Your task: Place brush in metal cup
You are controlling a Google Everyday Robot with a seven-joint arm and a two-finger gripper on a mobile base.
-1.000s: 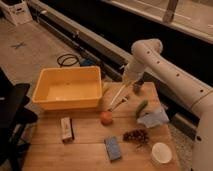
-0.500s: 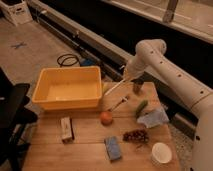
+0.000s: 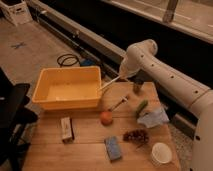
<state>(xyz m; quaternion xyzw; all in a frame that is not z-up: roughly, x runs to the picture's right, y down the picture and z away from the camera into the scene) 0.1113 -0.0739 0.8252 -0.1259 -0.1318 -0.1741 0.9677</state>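
- The wooden table (image 3: 87, 142) carries everything.
- Yellow tub (image 3: 67, 88) at its back left.
- Orange (image 3: 106, 118) in the middle, small box (image 3: 66, 129) to its left.
- Blue sponge (image 3: 113, 148), grapes (image 3: 135, 135) and white bowl (image 3: 161, 153) near the front.
- Metal cup (image 3: 137, 87) at the back right, the tool (image 3: 122, 76) just above and beside it.

One camera (high, set back) looks down across the wooden table (image 3: 90, 137) toward the gripper (image 3: 125, 76).

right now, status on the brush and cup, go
Gripper shut on brush, held above the table's back edge. Brush slants down-left over yellow bin corner. Metal cup below and just right of gripper, opening unobstructed.
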